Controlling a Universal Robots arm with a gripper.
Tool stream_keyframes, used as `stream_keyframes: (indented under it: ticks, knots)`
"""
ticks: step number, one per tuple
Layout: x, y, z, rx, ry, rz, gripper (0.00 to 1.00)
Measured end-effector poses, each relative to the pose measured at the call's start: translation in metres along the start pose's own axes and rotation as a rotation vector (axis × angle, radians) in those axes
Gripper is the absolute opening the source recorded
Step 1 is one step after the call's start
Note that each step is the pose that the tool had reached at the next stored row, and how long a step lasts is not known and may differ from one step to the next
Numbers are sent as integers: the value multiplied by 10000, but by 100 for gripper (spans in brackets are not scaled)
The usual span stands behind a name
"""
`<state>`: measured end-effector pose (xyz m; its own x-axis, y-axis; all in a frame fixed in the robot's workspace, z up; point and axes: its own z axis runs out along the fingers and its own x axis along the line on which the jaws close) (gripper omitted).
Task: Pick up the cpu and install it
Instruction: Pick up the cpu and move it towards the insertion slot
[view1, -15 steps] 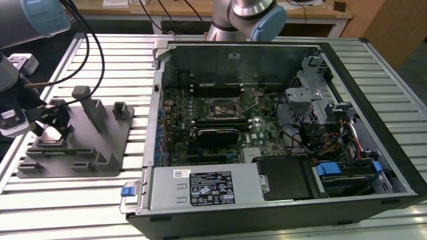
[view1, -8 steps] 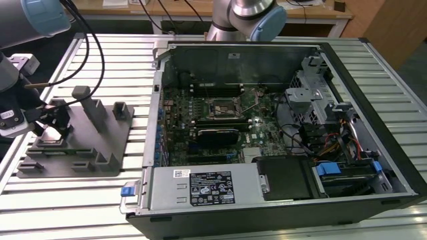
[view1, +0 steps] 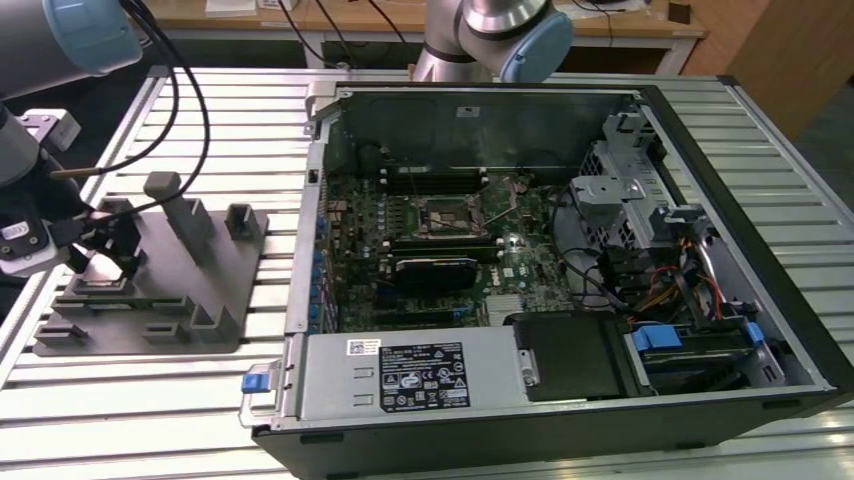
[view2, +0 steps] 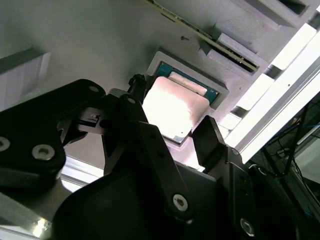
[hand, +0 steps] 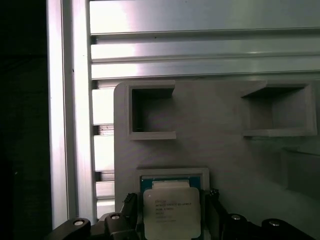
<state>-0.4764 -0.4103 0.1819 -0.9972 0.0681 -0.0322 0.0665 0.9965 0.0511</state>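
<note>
The cpu (view2: 172, 107) lies flat in a grey tray (hand: 225, 150) pocket, between the spread fingers (view2: 210, 140) of the hand (view2: 172, 111). I cannot confirm finger contact. The hand covers part of the cpu's near edge.

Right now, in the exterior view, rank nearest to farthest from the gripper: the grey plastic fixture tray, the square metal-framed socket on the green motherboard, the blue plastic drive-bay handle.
1. Grey plastic fixture tray, under the gripper, at the exterior view's left.
2. Square metal-framed socket, mid-case.
3. Blue plastic drive-bay handle, toward the exterior view's right.
</note>
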Motion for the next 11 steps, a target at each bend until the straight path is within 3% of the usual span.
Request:
stream_keyframes:
  ticks: [11]
  knots:
    - [0,-1,7,0,-1,1,65]
